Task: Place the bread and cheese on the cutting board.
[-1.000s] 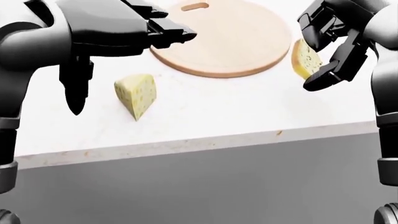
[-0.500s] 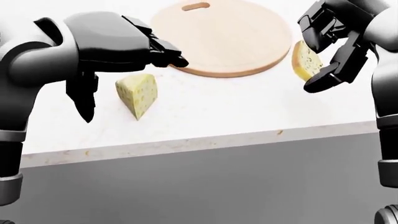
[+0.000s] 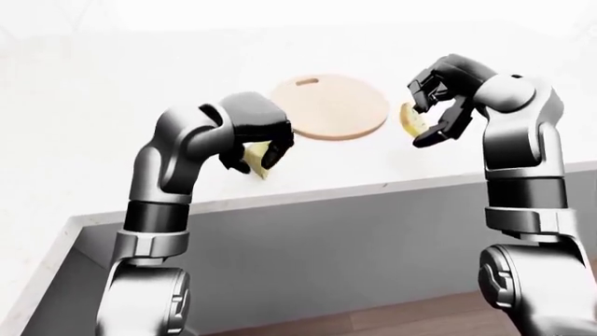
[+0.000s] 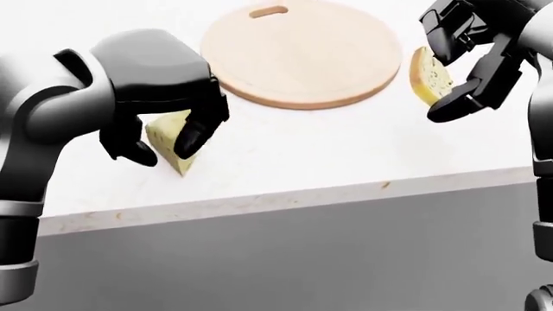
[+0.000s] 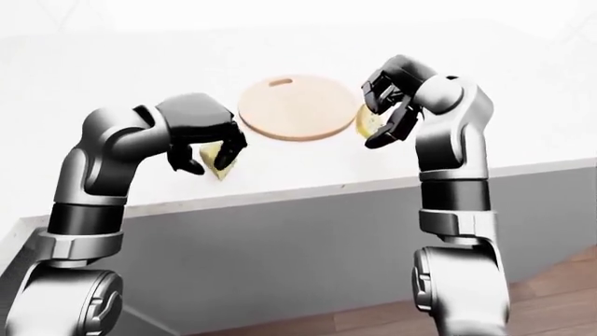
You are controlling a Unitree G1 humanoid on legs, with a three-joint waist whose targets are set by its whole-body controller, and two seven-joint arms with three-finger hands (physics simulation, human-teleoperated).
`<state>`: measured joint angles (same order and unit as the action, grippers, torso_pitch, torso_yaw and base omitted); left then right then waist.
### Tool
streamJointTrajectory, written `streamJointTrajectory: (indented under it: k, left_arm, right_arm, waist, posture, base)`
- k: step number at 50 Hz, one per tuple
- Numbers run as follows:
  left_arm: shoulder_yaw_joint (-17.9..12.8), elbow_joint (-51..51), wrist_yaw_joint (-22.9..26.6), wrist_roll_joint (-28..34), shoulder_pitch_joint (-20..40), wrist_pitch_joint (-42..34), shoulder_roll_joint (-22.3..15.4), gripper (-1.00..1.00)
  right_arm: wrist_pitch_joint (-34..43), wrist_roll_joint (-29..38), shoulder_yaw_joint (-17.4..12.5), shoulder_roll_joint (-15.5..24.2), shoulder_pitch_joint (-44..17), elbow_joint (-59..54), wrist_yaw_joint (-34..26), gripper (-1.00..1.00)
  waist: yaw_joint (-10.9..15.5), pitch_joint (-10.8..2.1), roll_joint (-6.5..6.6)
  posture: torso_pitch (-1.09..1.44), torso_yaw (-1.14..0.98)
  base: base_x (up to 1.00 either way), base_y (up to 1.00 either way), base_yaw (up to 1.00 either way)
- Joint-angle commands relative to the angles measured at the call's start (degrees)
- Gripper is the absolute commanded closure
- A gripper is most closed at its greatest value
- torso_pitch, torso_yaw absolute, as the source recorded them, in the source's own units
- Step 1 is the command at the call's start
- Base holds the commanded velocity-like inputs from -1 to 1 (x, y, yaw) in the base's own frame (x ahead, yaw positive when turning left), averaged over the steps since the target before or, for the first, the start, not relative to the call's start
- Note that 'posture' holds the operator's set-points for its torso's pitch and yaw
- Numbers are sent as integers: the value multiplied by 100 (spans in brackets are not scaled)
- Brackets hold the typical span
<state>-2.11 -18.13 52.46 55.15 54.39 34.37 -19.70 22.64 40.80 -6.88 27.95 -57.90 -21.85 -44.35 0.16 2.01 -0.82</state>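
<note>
A yellow cheese wedge (image 4: 166, 144) lies on the white counter, left of and below the round wooden cutting board (image 4: 303, 52). My left hand (image 4: 163, 154) is lowered over the wedge, with the thumb on its left and the fingers (image 4: 195, 135) on its right; it is open and partly hides the wedge. My right hand (image 4: 443, 72) is shut on the bread slice (image 4: 430, 78) and holds it upright just off the board's right rim, above the counter. The board is bare.
The white counter (image 4: 345, 155) ends in a pale edge (image 4: 303, 197) low in the head view, with a grey cabinet face (image 4: 303, 259) below it. Wooden floor (image 3: 392, 325) shows at the bottom of the eye views.
My left hand has dropped from above the board's left rim down onto the cheese, and its fingers now straddle the wedge. The right hand and bread have barely moved. The view shifted slightly.
</note>
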Motion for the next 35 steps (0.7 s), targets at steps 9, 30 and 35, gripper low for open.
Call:
streamJointTrajectory:
  k: [9, 30, 35]
  left_arm:
    - [-80, -58, 5, -224, 535, -30, -125, 100]
    - [417, -4824, -3229, 472, 4208, -477, 206, 100]
    - [523, -5340, -4113, 830, 4175, -667, 373, 100]
  right_arm:
    - [58, -38, -56, 86, -237, 390, -26, 100]
    - [294, -40, -55, 10, -219, 866, -229, 100]
    - [314, -66, -83, 25, -149, 955, -233, 100]
  waist:
    - [7, -165, -22]
    - [19, -98, -106]
    - [-8, -111, -113]
  posture:
    - [0, 0]
    - [0, 0]
    - [0, 0]
  base:
    - [0, 0, 0]
    - [0, 0, 0]
    - [0, 0, 0]
